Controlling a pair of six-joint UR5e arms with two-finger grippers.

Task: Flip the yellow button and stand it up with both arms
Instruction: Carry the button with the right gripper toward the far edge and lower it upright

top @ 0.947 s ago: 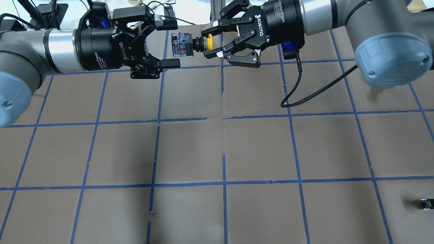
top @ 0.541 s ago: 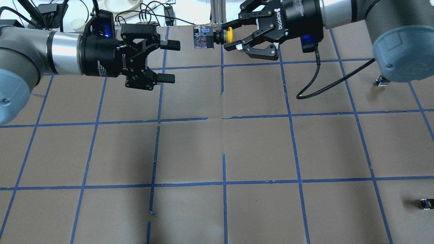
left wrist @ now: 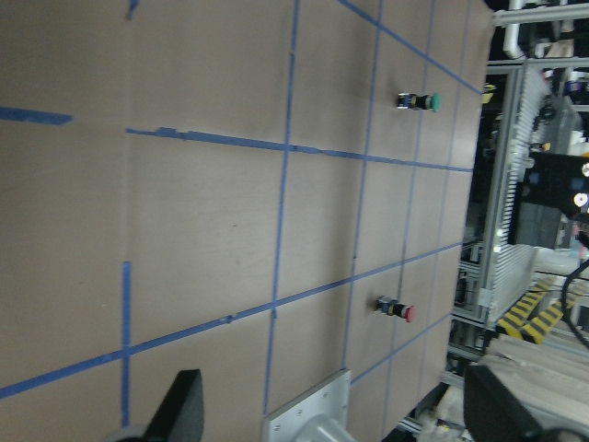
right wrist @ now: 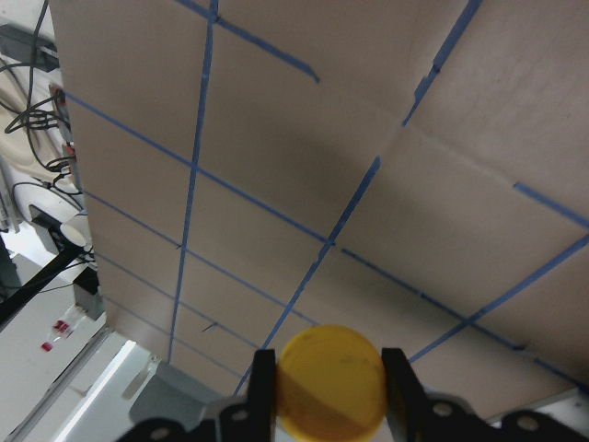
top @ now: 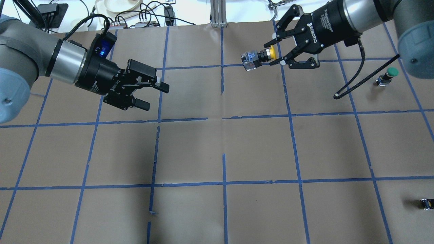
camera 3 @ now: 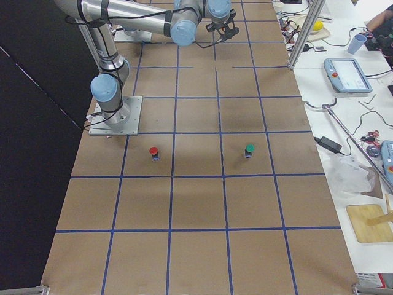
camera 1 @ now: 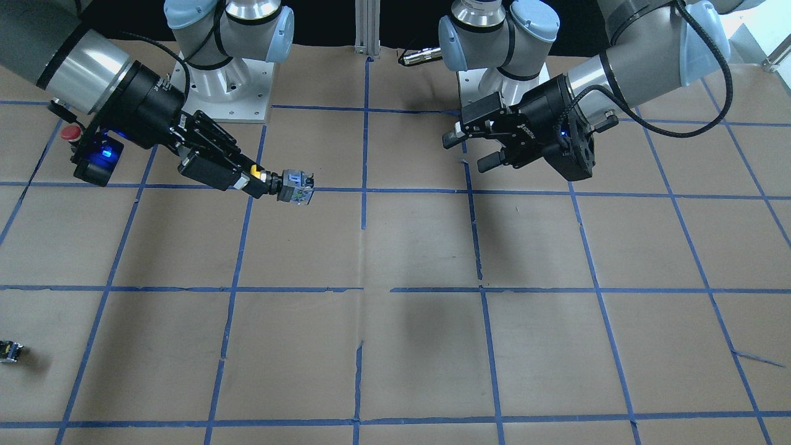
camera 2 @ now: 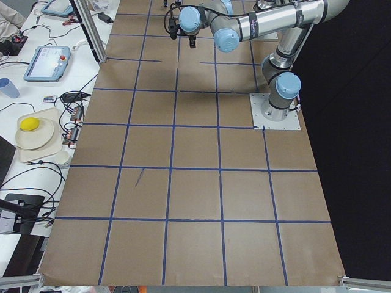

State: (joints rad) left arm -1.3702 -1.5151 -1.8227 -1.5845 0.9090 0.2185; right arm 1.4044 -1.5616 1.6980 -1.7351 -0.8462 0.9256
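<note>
Entry 1, yellow button: I logged it toward the far right of the table, carried off the surface and lying sideways. Its yellow cap sat between the tips of the right gripper. Its black neck and grey-blue block stuck out past those tips, pointing left toward the other arm. From the front camera I saw the same button jutting beyond the right gripper.

Entry 2, right gripper: the jaws were drawn in on the cap, holding the button. In my right wrist view the two fingers pressed on opposite sides of the cap, with the table well beyond it.

Entry 3, left gripper: I noted it over the far left part of the table, well apart from the button. Its jaws were spread wide with nothing between them, which the front view confirmed.

Entry 4, other stock: a green button stood at the far right, and a red button stood near the right arm's base.
</note>
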